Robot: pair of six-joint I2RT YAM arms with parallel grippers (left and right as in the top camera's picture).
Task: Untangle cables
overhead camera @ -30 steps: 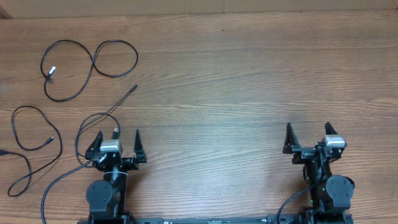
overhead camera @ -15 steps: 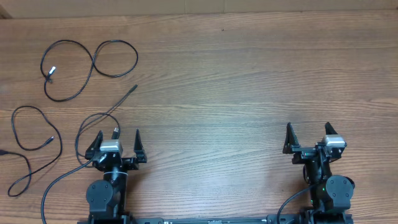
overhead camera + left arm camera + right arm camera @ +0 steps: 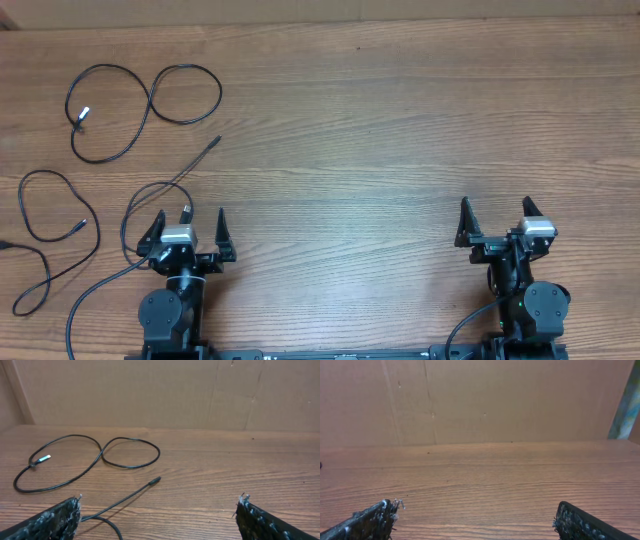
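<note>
No change is occurring across the last second: both arms are staying parked and the cables [image 3: 150, 100] are lying exactly as before, so the task is probably complete. The left gripper [image 3: 190, 213] and right gripper [image 3: 496, 204] are standing wide and empty. The three thin black cables are resting as separate loose loops, none crossing another, two of them beyond and left of the left gripper. The nearest cable [image 3: 200, 155] is curling just beside it.

A robot test bench: wooden table [image 3: 400, 150] walled by cardboard [image 3: 495, 400]
</note>
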